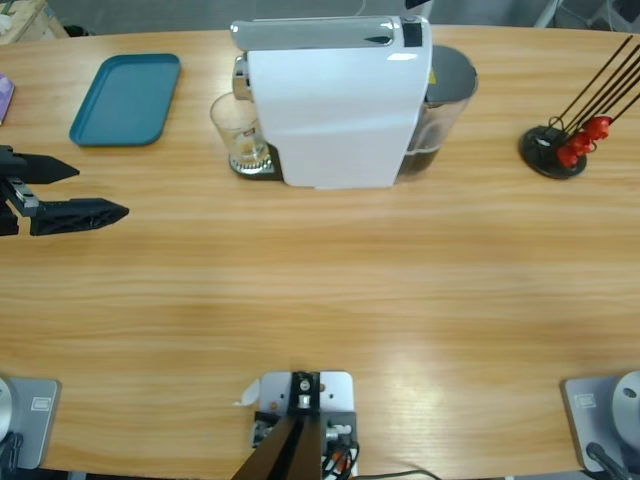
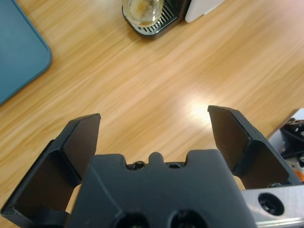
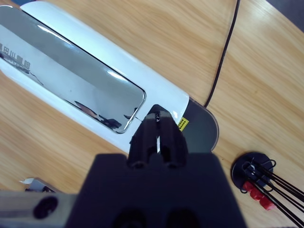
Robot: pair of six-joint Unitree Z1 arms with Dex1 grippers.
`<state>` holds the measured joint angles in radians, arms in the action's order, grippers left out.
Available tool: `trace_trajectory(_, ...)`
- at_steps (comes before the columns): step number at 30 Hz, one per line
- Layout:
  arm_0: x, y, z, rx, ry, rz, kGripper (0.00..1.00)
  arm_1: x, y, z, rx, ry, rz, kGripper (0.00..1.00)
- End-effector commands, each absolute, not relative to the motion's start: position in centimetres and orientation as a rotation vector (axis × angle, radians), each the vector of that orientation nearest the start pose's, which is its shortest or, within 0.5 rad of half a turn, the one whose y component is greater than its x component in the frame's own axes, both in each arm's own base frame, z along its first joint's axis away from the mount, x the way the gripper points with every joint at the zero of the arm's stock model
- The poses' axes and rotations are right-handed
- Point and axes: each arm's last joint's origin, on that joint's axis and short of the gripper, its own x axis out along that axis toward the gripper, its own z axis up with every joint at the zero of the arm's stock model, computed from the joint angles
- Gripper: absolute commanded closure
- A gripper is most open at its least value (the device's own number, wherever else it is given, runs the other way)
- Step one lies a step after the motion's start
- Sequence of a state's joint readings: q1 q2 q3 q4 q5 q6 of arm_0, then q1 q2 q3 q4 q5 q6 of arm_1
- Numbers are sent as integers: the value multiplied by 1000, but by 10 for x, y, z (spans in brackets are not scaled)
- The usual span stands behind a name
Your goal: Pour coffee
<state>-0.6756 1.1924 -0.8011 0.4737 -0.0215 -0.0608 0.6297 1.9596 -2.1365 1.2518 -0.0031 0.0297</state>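
At the drip tray of the white, silver-topped coffee machine (image 1: pixel 340 100) stands the clear glass cup (image 1: pixel 240 132). From my left gripper (image 1: pixel 70 190), low over the wooden bench (image 1: pixel 320 290) near its edge, the cup lies ahead and well apart, with bare wood between. That gripper is spread wide, holding nothing. My right gripper (image 3: pixel 157 124) hangs clenched over the machine's top, grasping nothing. I judge the left arm nearer the cup.
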Motion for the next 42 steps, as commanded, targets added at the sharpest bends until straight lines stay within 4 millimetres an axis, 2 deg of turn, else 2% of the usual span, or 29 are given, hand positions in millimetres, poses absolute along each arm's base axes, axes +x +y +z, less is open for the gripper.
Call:
trace_trajectory(1, 127, -106, 298, 241, 869, -654, 0, 335, 238, 381, -344, 1139, 535, 1000)
trace_trajectory(17, 127, -106, 298, 242, 868, -655, 0, 335, 239, 365, -354, 1191, 536, 1000)
trace_trajectory(19, 127, -106, 298, 242, 868, -655, 0, 333, 237, 370, -357, 1168, 528, 1000)
trace_trajectory(21, 127, -106, 298, 242, 867, -655, 0, 330, 234, 390, -357, 1095, 544, 1000)
trace_trajectory(22, 127, -106, 298, 241, 865, -655, 0, 326, 232, 406, -355, 1045, 548, 639)
trace_trajectory(23, 127, -106, 298, 241, 864, -656, 0, 321, 229, 426, -350, 984, 558, 167)
trace_trajectory(24, 127, -107, 299, 240, 863, -657, 0, 314, 225, 446, -342, 924, 566, 13)
trace_trajectory(25, 128, -107, 299, 239, 863, -659, 0, 305, 219, 465, -331, 874, 572, 0)
trace_trajectory(27, 128, -107, 300, 236, 856, -661, 0, 287, 210, 483, -320, 829, 584, 0)
trace_trajectory(31, 126, -106, 302, 244, 844, -668, 0, 247, 191, 499, -325, 812, 607, 0)
trace_trajectory(37, 125, -105, 299, 250, 851, -675, 0, 193, 151, 477, -327, 871, 622, 0)
trace_trajectory(39, 126, -106, 298, 251, 855, -676, 0, 174, 137, 464, -307, 858, 642, 0)
trace_trajectory(42, 126, -106, 299, 252, 855, -676, 0, 157, 123, 436, -298, 826, 630, 0)
